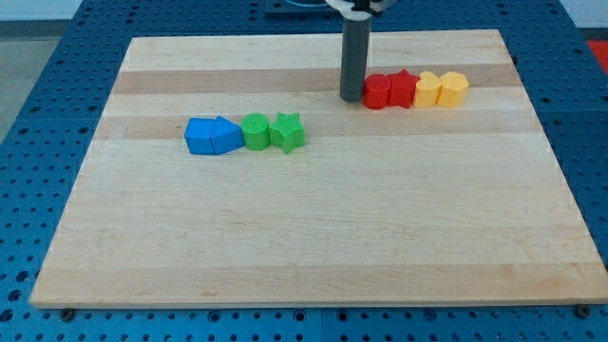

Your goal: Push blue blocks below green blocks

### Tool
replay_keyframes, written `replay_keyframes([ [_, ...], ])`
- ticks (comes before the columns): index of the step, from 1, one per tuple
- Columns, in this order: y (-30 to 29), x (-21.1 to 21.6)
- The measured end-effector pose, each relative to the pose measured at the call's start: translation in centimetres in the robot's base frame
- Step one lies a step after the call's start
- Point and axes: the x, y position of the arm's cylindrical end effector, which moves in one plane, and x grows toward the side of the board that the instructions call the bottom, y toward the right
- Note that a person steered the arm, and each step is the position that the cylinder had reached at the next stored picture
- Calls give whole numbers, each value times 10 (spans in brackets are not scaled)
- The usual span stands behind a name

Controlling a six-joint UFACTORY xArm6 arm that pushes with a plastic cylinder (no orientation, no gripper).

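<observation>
Two blue blocks sit side by side at the board's left middle: a blue cube [199, 136] and a blue wedge-like block [226, 136]. Right of them, touching in the same row, are a green cylinder [256, 131] and a green star [288, 132]. My tip [351, 96] rests on the board at the upper middle, well up and to the right of the green star, just left of a red block. It touches no blue or green block.
A row of four blocks lies right of my tip: a red cylinder [378, 91], a red star [403, 88], a yellow block [428, 89] and a yellow block [454, 88]. The wooden board [313, 237] sits on a blue perforated table.
</observation>
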Motion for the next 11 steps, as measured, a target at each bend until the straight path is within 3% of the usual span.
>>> replay_keyframes([
  [2, -11, 0],
  [6, -213, 0],
  [8, -282, 19],
  [11, -285, 81],
])
